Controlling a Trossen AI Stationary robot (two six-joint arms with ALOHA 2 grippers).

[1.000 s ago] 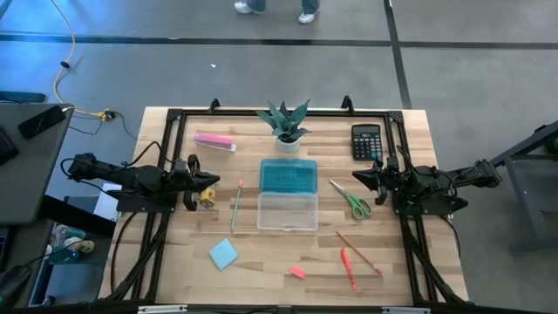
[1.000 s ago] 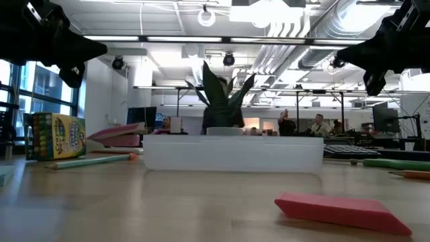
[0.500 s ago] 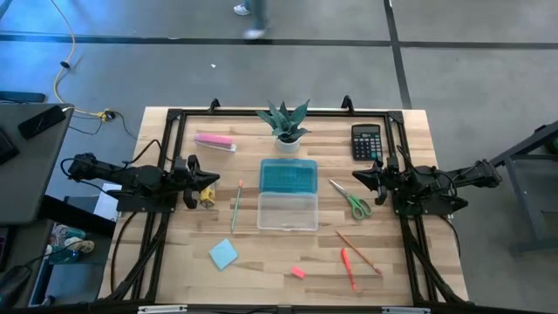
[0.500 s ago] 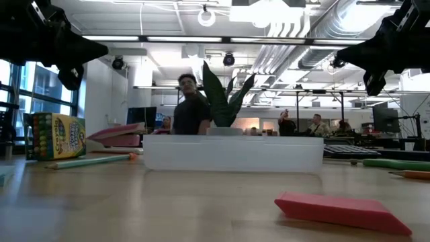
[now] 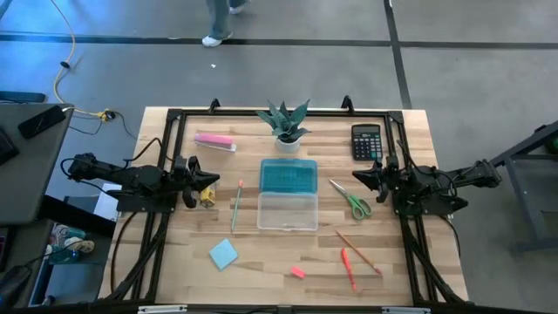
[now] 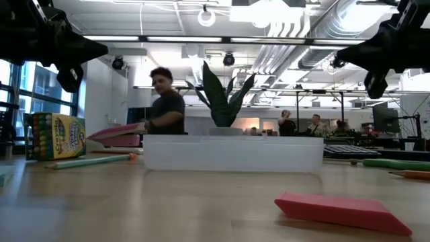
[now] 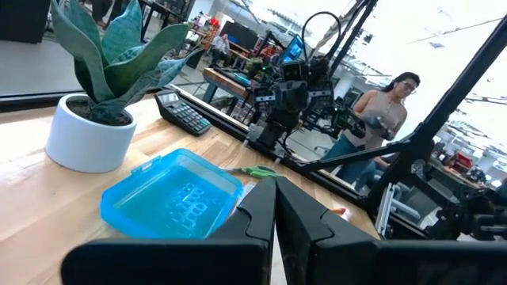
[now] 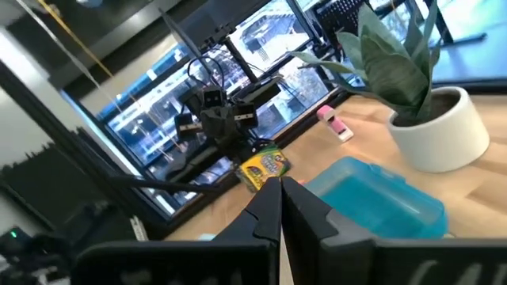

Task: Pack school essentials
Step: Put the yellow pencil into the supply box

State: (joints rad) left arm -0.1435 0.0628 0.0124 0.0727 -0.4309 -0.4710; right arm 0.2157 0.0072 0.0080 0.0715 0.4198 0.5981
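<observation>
My left gripper [image 5: 214, 181] hovers shut over the table's left side, above the yellow-green crayon box [image 5: 207, 198]. My right gripper [image 5: 356, 175] hovers shut on the right, just beyond the green-handled scissors [image 5: 352, 201]. Between them lies an open case: blue lid [image 5: 289, 175], clear tray [image 5: 288, 212]. A green pencil [image 5: 235, 208] lies left of the case. The light-blue notepad [image 5: 223, 254], pink eraser [image 5: 297, 272], red pen [image 5: 348, 267] and reddish pencil [image 5: 358, 251] lie flat near the near edge. In both wrist views the fingers meet: left [image 7: 276, 207], right [image 8: 280, 204].
A potted plant [image 5: 284, 124] stands beyond the case. The black calculator [image 5: 366, 141] lies at the far right, the pink-and-white bar [image 5: 214, 141] at the far left. A black frame [image 5: 174, 118] rims the table. A person [image 6: 164, 101] passes beyond the far edge.
Both arms and everything on the table have kept still. Beyond the far edge, a person has walked toward the left.
</observation>
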